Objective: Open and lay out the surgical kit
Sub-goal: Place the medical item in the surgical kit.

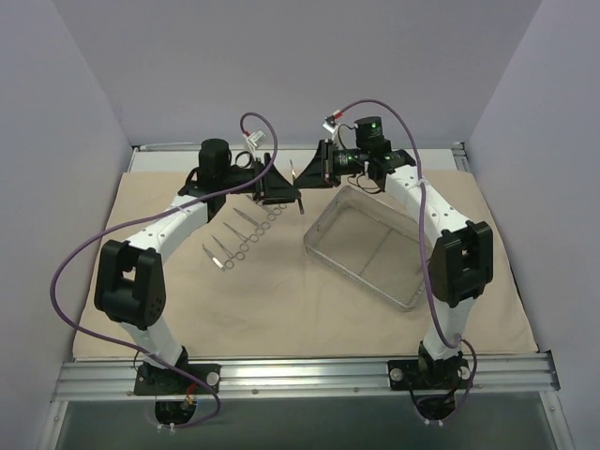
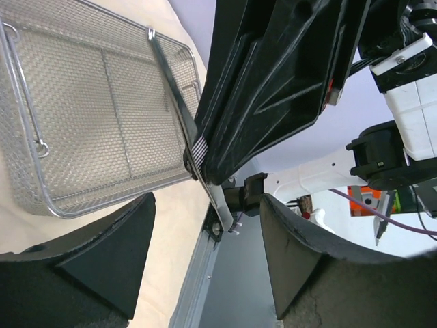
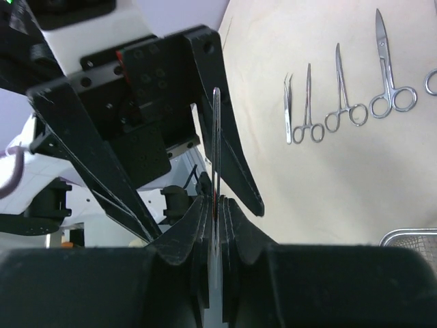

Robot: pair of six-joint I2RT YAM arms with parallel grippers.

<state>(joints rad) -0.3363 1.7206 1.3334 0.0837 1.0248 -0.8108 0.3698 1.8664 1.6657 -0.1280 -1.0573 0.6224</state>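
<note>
right wrist view showed the right gripper (image 3: 216,205) clenched on thin steel forceps (image 3: 216,137), the left gripper (image 2: 208,198) spread open either side of them; the wire-mesh tray (image 1: 375,244) lay on the beige cloth (image 1: 281,309).

The light was soft and even, coming from above. Shadows under the arms (image 1: 169,225) on the large beige cloth wrap (image 1: 281,309) were faint. The rectangular silver wire-mesh tray (image 1: 370,246) showed small glints. In the wrist views the near black fingers (image 2: 75,273) (image 3: 181,239) were dark and out of focus.
</note>
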